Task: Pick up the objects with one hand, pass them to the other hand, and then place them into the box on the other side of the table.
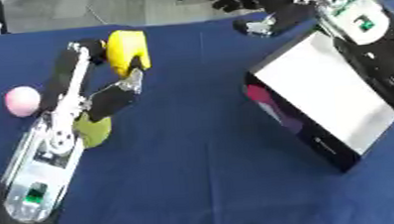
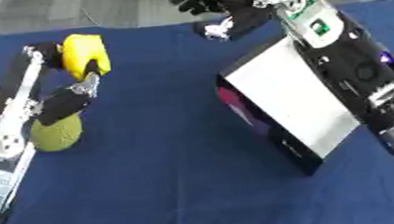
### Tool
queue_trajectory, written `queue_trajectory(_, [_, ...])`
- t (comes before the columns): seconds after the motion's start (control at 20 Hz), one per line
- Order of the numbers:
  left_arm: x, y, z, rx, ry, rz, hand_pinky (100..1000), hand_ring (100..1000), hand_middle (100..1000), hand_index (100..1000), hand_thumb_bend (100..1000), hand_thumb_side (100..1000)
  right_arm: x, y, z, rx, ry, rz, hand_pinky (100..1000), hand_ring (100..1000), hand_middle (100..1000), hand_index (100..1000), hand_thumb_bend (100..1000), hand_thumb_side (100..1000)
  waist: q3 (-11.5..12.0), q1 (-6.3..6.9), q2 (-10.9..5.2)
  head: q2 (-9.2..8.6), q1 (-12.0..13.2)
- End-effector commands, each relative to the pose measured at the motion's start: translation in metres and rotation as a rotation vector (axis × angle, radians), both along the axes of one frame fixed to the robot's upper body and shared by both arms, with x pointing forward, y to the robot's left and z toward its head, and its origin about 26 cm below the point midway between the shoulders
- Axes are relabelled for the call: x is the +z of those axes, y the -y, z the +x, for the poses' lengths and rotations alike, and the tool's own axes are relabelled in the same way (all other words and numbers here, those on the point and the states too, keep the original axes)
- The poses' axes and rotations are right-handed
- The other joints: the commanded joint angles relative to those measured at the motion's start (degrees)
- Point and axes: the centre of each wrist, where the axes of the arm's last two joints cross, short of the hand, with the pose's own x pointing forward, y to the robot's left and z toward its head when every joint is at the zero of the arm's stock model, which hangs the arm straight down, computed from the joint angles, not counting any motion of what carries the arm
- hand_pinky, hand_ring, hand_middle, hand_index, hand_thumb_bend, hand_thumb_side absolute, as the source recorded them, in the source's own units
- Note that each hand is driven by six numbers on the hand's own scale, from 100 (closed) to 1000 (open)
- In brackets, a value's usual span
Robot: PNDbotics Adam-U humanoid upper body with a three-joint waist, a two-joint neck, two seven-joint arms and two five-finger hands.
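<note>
A yellow object (image 1: 126, 50), smooth and blocky, is held up off the blue table (image 1: 197, 183) by the left hand (image 1: 102, 73), fingers and thumb curled round it. The right hand (image 2: 219, 8) is seen at the far edge above the box (image 1: 321, 105), fingers open with nothing in them. The two hands are well apart, so the handover is judged not yet made. A pink ball (image 1: 22, 101) and an olive-green ball (image 2: 57, 133) are left lying on the table near the left arm. A pink design shows on the box's outer side, but what it is cannot be told.
</note>
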Motion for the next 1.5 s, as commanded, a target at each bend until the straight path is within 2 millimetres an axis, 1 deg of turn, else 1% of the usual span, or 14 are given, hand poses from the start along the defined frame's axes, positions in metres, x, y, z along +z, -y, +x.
queue_trajectory(0.05, [0.009,0.011,-0.002,-0.045,0.047,-0.026,746,668,474,550,100,397,0.013,0.0,0.003,-0.004,0.036,-0.022,1000,1000,1000,1000,100,386,0.52,0.62,0.19,-0.11,-1.2])
queue_trajectory(0.2, [0.008,0.018,-0.003,-0.069,0.059,-0.042,746,668,472,550,100,407,0.012,-0.001,0.005,-0.005,0.039,-0.033,1000,1000,1000,1000,100,372,0.93,0.4,0.4,-0.11,-1.97])
queue_trajectory(0.25, [0.008,0.021,-0.003,-0.078,0.061,-0.047,745,668,472,550,100,415,0.011,-0.002,0.006,-0.006,0.039,-0.035,1000,1000,1000,1000,100,388,1.01,0.32,0.44,-0.11,-2.25])
queue_trajectory(0.55, [0.005,0.034,-0.007,-0.121,0.061,-0.08,745,669,471,550,100,442,0.003,-0.005,0.013,-0.016,0.021,-0.054,1000,1000,1000,1000,100,418,1.55,0.25,0.46,-0.11,-3.54])
queue_trajectory(0.9, [0.004,0.047,-0.007,-0.135,0.082,-0.079,745,668,470,550,100,427,-0.001,-0.011,0.016,0.012,0.003,-0.071,1000,1000,1000,1000,100,484,2.06,0.01,0.69,-0.11,-5.02])
queue_trajectory(1.2, [-0.002,0.054,-0.004,-0.129,0.102,-0.049,744,668,469,550,100,390,-0.001,-0.016,0.015,0.042,-0.004,-0.076,1000,1000,1000,1000,100,533,2.28,-0.28,0.81,-0.12,-5.42])
queue_trajectory(1.3, [-0.005,0.056,-0.002,-0.119,0.104,-0.03,744,668,468,551,100,371,-0.001,-0.018,0.015,0.053,-0.007,-0.078,1000,1000,1000,1000,100,537,2.41,-0.33,0.82,-0.27,-5.18])
queue_trajectory(1.5, [-0.01,0.06,0.0,-0.106,0.104,-0.005,743,668,466,552,100,372,0.0,-0.022,0.014,0.063,-0.016,-0.078,1000,1000,1000,1000,100,548,2.65,-0.51,0.89,-0.45,-4.65])
